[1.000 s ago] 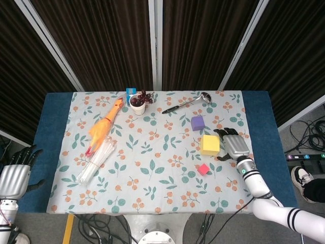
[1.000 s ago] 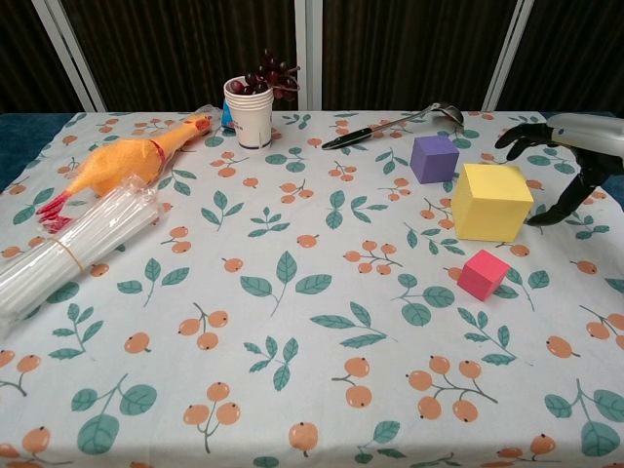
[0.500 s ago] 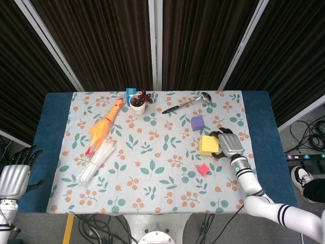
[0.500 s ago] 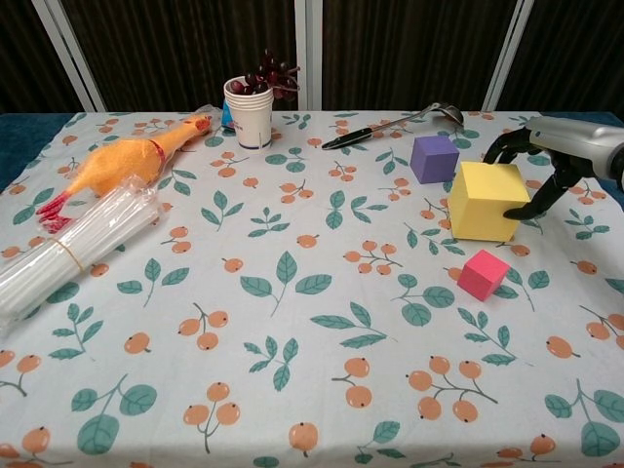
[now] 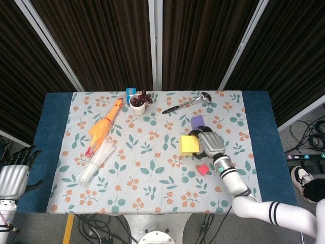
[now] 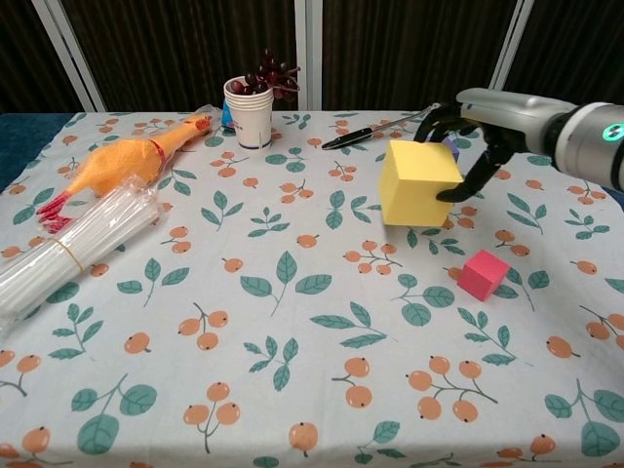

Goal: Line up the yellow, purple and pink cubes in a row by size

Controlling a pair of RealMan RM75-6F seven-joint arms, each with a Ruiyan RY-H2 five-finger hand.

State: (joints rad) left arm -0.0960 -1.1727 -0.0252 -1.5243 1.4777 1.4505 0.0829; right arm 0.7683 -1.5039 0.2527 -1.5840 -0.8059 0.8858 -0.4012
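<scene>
Right hand (image 6: 466, 146) wrapped around the yellow cube (image 6: 417, 181), fingers over its top and far side, thumb on the near right face, cube lifted and tilted above the cloth. Purple cube (image 5: 197, 121) just behind, mostly hidden by the hand; pink cube (image 6: 483, 273) on the table, nearer and to the right. Left hand (image 5: 15, 175) idle off the table's left edge, fingers apart, holding nothing. Best done by keeping the grip firm, levelling the cube, and lowering it flat at one end of the row, with room for the others.
</scene>
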